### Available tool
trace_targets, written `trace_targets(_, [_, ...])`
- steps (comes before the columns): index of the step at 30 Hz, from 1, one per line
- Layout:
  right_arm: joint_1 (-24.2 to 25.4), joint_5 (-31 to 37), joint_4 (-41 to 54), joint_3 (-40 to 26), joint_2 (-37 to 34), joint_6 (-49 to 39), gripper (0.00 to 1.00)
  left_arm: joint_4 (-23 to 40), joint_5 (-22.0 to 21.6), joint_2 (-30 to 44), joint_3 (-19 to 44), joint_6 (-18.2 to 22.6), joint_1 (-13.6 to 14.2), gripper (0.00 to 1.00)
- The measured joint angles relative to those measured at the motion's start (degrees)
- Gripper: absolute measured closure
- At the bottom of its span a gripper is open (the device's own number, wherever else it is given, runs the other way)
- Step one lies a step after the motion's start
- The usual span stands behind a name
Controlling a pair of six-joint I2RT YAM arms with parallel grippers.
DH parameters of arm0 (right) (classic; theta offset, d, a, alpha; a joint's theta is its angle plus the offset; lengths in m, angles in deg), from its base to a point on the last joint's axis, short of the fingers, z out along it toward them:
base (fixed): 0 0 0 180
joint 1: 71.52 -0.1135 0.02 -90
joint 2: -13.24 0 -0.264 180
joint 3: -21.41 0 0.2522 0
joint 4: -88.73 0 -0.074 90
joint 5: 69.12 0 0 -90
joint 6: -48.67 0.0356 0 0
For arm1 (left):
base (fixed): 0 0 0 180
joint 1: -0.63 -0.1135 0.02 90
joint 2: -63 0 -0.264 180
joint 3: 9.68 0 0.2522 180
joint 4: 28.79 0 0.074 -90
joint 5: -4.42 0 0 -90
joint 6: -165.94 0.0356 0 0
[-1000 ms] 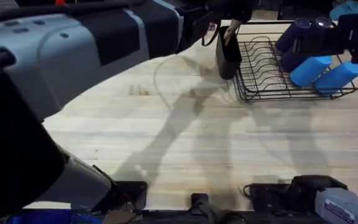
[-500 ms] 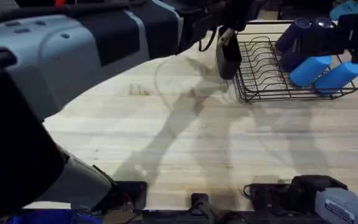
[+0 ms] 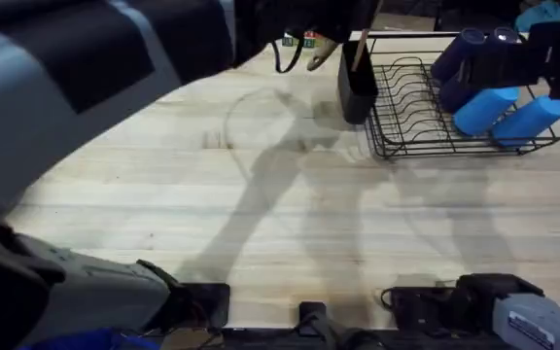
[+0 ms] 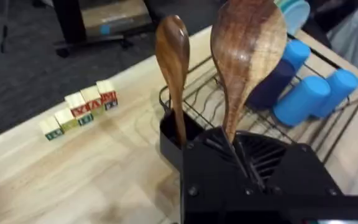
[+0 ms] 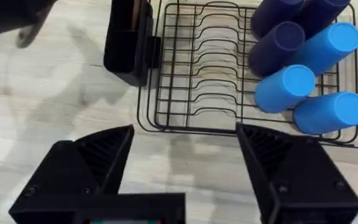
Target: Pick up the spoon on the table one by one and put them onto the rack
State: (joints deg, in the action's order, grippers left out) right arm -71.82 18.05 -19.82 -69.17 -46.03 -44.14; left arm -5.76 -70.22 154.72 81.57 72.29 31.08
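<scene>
The black wire rack (image 3: 455, 126) stands at the table's (image 3: 290, 214) back right, its solid caddy (image 3: 356, 87) on the left end. A slim brown spoon (image 4: 173, 56) stands upright in the caddy (image 4: 169, 140), bowl up. My left gripper (image 4: 232, 146) is shut on the handle of the darker, wide-bowled spoon (image 4: 247, 50), held upright close beside the caddy; overhead, its handle end shows just left of the caddy. My right gripper (image 5: 185, 168) hangs open and empty above the table in front of the rack (image 5: 204, 81).
Several blue cups (image 3: 499, 102) lie on the rack's right half. Lettered wooden blocks (image 4: 79, 112) sit in a row on the table left of the caddy. The left arm spans the overhead view's upper left.
My left arm has shifted left with the wide spoon, whose handle end now shows left of the caddy. The right arm has not moved.
</scene>
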Motion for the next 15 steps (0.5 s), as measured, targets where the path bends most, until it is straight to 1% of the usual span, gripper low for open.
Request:
trace_targets(4, [0.0,0.0,-0.03,0.0,0.0,0.0,0.009,3.56,2.65,-1.3,-0.02,1.79,-1.12,0.957])
trace_targets(8, [0.0,0.0,-0.43,0.0,0.0,0.0,0.009,6.91,3.71,-2.78,-0.6,3.56,-2.34,0.957])
trace_targets(10, [0.0,0.0,-0.46,0.0,0.0,0.0,0.009,6.82,3.98,-4.1,-2.19,4.28,-2.54,0.957])
trace_targets(15, [0.0,0.0,-0.46,0.0,0.0,0.0,0.009,3.57,4.19,-8.57,-7.68,5.23,-2.52,0.957])
